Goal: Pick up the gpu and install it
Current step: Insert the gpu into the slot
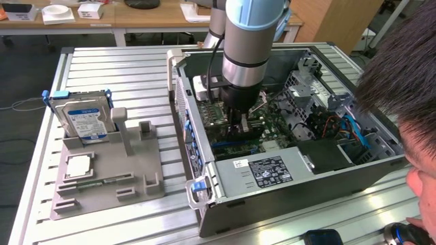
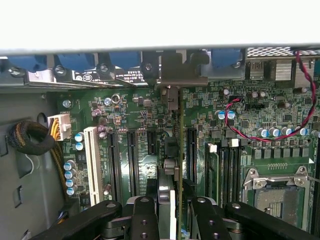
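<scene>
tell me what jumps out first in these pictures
The robot arm reaching down into the open computer case catches the eye first, its gripper closed on the gpu, held edge-on over the motherboard. On the exterior view's left, a hard drive stands upright in a grey holder.

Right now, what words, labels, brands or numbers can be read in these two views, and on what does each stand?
Nothing reads clearly enough to quote.
Blue-white label on the hard drive: print too small.
Black label on the power supply: white print, blurred.
Small white sticker beside it: unreadable.
Dark sticker on the case frame, wrist view: white print, blurred.
Motherboard markings: too small.
The gpu, edge-on: no print shows.
</scene>
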`<state>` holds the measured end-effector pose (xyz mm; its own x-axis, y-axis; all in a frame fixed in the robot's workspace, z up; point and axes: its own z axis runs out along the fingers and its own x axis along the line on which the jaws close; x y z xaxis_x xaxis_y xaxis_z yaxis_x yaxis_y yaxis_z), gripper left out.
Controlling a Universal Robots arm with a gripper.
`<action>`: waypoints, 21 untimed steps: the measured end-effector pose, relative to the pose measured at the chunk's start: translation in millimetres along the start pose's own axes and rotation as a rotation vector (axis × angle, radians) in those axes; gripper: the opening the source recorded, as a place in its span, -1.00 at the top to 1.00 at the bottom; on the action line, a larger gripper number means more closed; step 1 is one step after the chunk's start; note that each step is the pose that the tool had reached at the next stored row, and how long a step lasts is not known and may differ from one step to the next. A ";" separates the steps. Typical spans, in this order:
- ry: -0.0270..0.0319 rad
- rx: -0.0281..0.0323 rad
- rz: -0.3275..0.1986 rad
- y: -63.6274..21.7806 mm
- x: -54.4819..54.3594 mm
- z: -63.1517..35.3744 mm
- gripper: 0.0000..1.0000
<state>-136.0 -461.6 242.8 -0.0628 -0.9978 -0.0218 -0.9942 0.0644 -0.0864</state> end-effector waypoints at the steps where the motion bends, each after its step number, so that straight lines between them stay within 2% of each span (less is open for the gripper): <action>1: 0.0000 0.0000 0.000 0.0 0.0 0.2 0.40; 3: 0.0015 0.0002 0.000 0.4 -0.2 1.0 0.40; 21: 0.0014 0.0000 -0.007 0.6 -2.2 1.0 0.40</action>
<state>-136.4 -459.4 241.8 -0.0561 -0.9982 -0.0198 -0.9946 0.0577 -0.0866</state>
